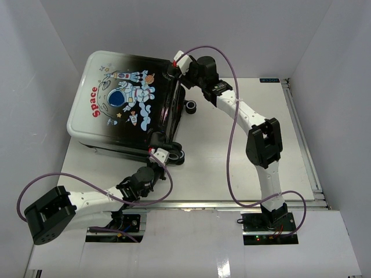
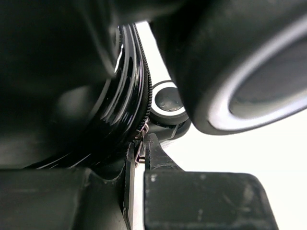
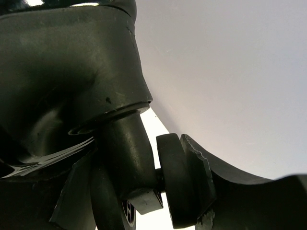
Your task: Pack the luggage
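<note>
The luggage lies at the table's far left, its lid not fully down, with the astronaut and red "Space" print facing up. My left gripper is at its near right corner. In the left wrist view this gripper is shut on a thin metal zipper pull beside the black zipper rim. My right gripper is at the far right corner. Its jaws straddle a black caster wheel, and one fingertip presses flat against the wheel's outer face.
Another caster wheel sticks out from the luggage's right side between the two grippers. White walls close in the table on the left, back and right. A purple cable loops along the right arm.
</note>
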`<action>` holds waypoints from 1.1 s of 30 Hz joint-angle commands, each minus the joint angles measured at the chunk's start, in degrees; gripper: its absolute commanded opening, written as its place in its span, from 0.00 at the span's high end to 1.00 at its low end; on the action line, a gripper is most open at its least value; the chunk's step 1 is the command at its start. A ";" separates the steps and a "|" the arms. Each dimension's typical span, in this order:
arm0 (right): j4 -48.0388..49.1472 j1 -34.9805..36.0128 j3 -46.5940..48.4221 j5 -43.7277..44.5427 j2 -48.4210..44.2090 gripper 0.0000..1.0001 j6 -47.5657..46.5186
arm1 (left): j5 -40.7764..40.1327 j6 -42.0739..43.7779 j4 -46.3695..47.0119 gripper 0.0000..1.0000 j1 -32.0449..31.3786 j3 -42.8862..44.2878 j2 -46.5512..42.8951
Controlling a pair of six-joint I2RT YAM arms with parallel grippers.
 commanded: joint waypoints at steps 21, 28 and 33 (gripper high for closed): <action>5.24 6.36 -2.19 2.97 5.18 0.56 24.45 | 9.38 6.35 27.66 1.00 -4.02 11.47 5.99; -1.72 2.97 -14.15 2.70 -6.08 0.22 32.21 | 3.10 0.02 19.42 1.00 -0.39 10.48 0.76; 1.08 1.69 -29.41 -1.25 -18.17 0.09 33.09 | 4.38 -6.11 15.97 1.00 3.02 9.33 -1.52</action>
